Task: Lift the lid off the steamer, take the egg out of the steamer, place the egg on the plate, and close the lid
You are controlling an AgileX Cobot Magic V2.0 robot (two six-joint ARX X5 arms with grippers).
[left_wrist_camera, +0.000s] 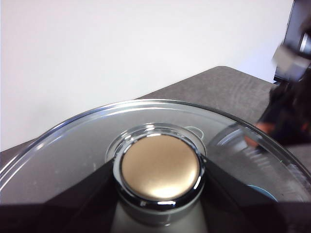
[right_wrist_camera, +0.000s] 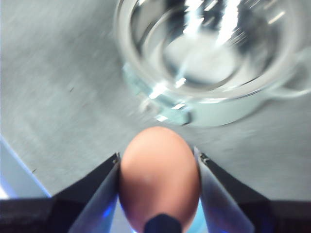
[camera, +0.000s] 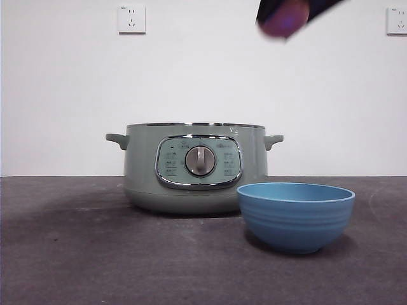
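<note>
The right gripper (right_wrist_camera: 158, 194) clamps the egg (right_wrist_camera: 159, 177) high up to the right of the open steamer (camera: 194, 168), the plate (camera: 296, 216) well below it; the left gripper (left_wrist_camera: 160, 213) grips the lid (left_wrist_camera: 160, 167) (off the pot). Any slip would crack the egg.

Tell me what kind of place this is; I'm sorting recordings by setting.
Probably a lab or test bench staged with kitchenware, not a real kitchen: a bare white wall with a wall socket, a plain dark grey table, and only a sage-green electric steamer and a matte blue bowl set out.
</note>
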